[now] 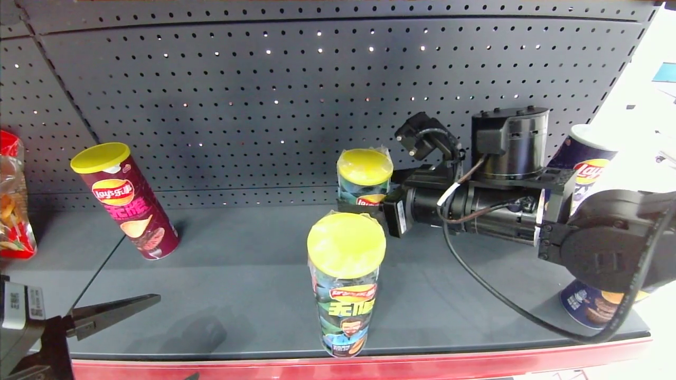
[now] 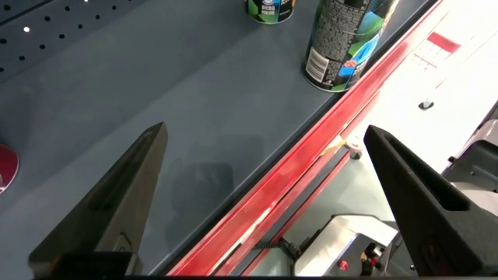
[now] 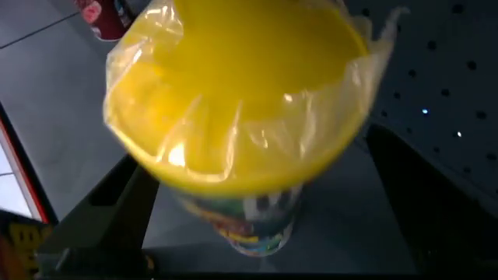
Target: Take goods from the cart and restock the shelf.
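Rearward, right gripper [image 1: 363,205] fingers stood spread either side of rear green can [image 1: 364,169]; left gripper [image 2: 266,134] fingers spread wide over shelf [image 1: 237,264] front edge.

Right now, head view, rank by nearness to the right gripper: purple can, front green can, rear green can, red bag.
1. Rear green can, between jaws of the right gripper.
2. Front green can, shelf front.
3. Purple can, left.
4. Red bag, far left.

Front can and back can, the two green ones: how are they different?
The front can stands at the red edge; the back can stands near the pegboard. The back can is between the fingers of the right tool; the front can stands free. Both are upright with yellow lids.
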